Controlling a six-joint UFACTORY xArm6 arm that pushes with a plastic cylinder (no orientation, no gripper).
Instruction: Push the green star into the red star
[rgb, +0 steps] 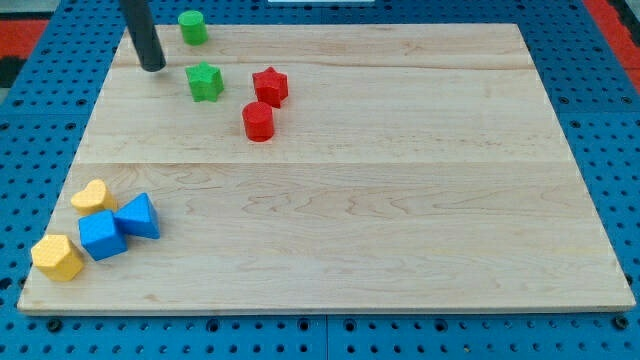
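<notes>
The green star lies near the view's top left of the wooden board. The red star lies a short gap to its right, not touching it. My tip rests on the board just left of the green star and slightly above it, with a small gap between them. The dark rod rises from the tip toward the view's top.
A red cylinder sits just below the red star. A green cylinder sits at the top edge. A yellow heart, blue cube, blue triangular block and yellow hexagonal block cluster at the bottom left.
</notes>
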